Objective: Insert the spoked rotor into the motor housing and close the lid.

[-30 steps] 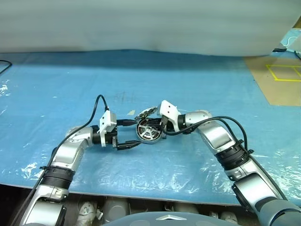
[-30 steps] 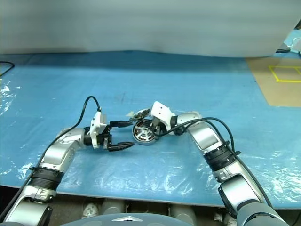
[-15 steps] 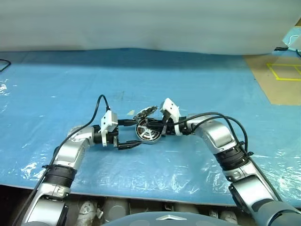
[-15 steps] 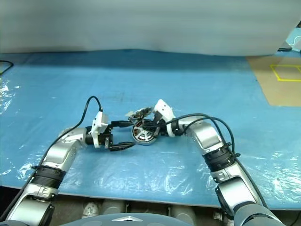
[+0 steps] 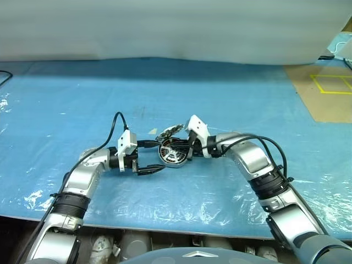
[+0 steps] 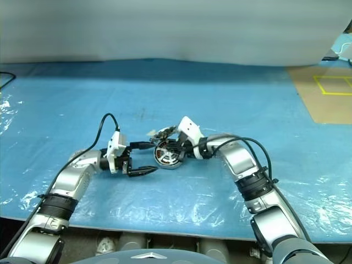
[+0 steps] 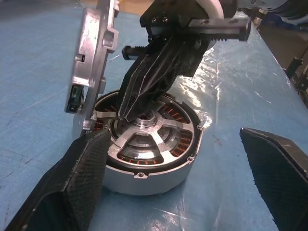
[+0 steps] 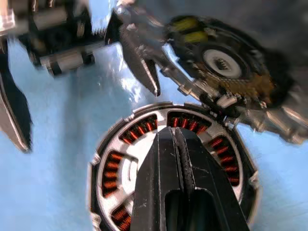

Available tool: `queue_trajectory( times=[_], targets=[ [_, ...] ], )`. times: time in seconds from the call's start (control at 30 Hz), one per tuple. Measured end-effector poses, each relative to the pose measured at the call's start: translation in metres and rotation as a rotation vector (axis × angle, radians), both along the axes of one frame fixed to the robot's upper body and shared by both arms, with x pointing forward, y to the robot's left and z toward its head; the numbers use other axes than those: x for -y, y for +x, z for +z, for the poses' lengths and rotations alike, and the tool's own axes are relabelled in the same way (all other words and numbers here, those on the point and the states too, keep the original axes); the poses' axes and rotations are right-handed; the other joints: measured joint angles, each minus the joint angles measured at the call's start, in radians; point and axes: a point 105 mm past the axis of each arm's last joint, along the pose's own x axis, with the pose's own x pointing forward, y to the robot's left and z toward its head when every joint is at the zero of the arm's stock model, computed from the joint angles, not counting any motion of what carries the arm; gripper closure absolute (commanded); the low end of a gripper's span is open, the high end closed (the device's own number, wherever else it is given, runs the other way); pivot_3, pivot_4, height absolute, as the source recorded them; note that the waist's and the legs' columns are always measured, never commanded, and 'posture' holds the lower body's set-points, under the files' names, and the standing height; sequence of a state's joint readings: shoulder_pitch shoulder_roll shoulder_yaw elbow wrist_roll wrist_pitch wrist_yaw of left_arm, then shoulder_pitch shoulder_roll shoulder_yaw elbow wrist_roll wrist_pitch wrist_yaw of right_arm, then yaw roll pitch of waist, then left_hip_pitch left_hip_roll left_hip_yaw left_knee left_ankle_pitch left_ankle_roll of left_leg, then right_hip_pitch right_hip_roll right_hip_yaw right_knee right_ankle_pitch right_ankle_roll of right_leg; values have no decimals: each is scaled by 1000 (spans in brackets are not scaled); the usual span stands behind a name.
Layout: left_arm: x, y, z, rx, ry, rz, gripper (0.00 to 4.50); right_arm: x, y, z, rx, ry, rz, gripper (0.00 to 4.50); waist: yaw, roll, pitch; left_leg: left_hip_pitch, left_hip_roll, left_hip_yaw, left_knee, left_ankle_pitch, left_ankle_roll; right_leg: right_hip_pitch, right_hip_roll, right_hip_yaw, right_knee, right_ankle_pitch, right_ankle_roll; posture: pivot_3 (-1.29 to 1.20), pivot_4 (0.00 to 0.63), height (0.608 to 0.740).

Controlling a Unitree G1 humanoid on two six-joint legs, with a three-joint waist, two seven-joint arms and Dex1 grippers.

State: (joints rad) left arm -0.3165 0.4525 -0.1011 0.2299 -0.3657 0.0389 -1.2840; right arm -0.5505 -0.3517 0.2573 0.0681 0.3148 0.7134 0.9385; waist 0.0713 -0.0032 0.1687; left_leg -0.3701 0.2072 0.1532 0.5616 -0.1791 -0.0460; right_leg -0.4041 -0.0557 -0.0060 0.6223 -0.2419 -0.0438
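We see a blue plastic sheet (image 5: 66, 99) spread over a work surface, and near its middle sits the motor housing (image 7: 149, 159), a short round gray metal can. The spoked rotor (image 7: 144, 137) lies flat inside it, silver arms over a ring of copper windings. Our right gripper (image 8: 174, 144) has its two black fingers pressed together, empty, with the tips resting on or just above the rotor's hub; we cannot tell if they touch. Our left gripper (image 7: 173, 183) waits just left of the housing with its fingers spread wide, one on the near side and one on the far side, holding nothing. The lid (image 7: 91, 53) stands tilted on edge at the far side of the housing, against its rim. In the right wrist view its inner face shows a small circuit board with yellow parts. We judge the rotor to be seated or nearly so, with the lid not yet closed. The lid looks stiff, thin and fairly light, with smooth metal that could slip, and the board looks fragile. We would pinch it across its bare rim, away from the board, and lower it flat.
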Motion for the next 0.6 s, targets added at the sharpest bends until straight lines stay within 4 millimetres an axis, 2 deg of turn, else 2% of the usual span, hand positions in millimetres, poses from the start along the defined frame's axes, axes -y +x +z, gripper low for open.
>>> queue_trajectory(
  times=[0.1, 0.27, 0.4, 0.6],
  targets=[
    [1, 0, 1, 2, -2, -2, 0, 3, 12, 8, 12, 10, -55, 4470, -1, 0, 0, -2, 0, 0, 0, 0, 0, -3, 0, 0, 0, 0, 0, 0, 150, 740],
    [4, 2, 3, 9, -4, -12, 0, 8, 26, -8, 147, -157, -98, 4470, -1, 0, 0, -2, 0, 0, -1, 0, 0, -2, 0, -1, 0, 0, 0, 0, 150, 740],
    [5, 3, 5, 16, -5, -14, 0, 7, 24, -13, 241, -236, -60, 4470, -2, 0, 0, -1, 0, 0, -1, 0, 0, -1, 0, -1, 0, 0, 0, 0, 150, 740],
    [6, 3, 4, 14, -5, -11, 0, 4, 14, -9, 329, -265, 7, 4470, -3, 0, 0, 0, 0, 0, -1, 0, 0, -1, 0, -1, 0, 0, 0, 0, 150, 740]
  ],
)
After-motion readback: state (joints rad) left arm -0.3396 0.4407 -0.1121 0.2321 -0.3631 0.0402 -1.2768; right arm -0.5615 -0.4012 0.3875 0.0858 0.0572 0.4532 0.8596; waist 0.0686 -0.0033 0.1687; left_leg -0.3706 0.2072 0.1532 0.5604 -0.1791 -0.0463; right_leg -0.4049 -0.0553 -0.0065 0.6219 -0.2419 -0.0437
